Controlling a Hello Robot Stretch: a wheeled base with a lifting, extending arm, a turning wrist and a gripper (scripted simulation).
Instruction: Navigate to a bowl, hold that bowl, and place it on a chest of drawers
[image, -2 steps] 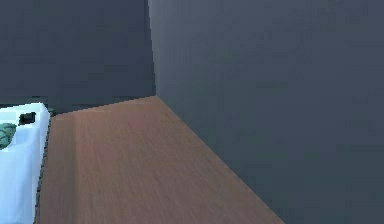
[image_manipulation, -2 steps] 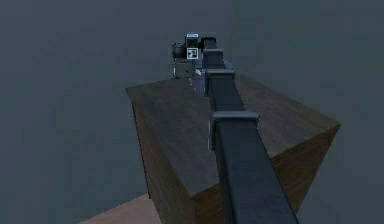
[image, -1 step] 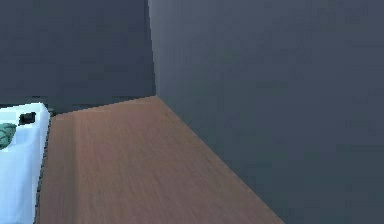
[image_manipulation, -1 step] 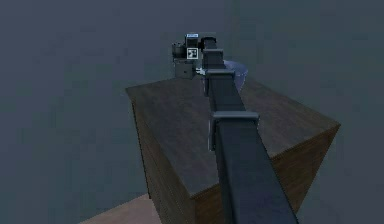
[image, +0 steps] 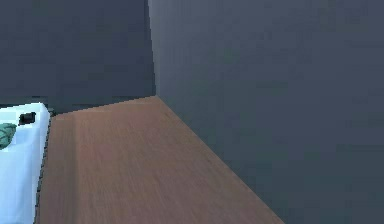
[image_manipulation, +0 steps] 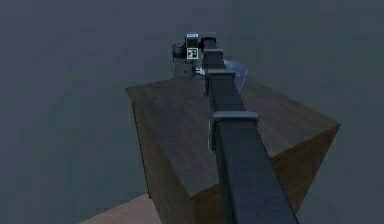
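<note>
Dark wood: the chest of drawers (image_manipulation: 170, 115) stands in the arm side view's lower middle, and the arm (image_manipulation: 235, 150) reaches across its top, probably for the placing. At upper centre, just right of the gripper (image_manipulation: 178, 50), a pale blue bowl (image_manipulation: 238, 70) sits at the far edge. I cannot tell whether the fingers grip it.

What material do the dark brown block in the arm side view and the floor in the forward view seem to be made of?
The dark brown block: probably wood with a matte dark stain. Faint grain streaks run across its top and sides.
The floor: wood or wood-look laminate, reddish brown, with a soft sheen. Fine lengthwise streaks show, but no clear plank joints.
</note>
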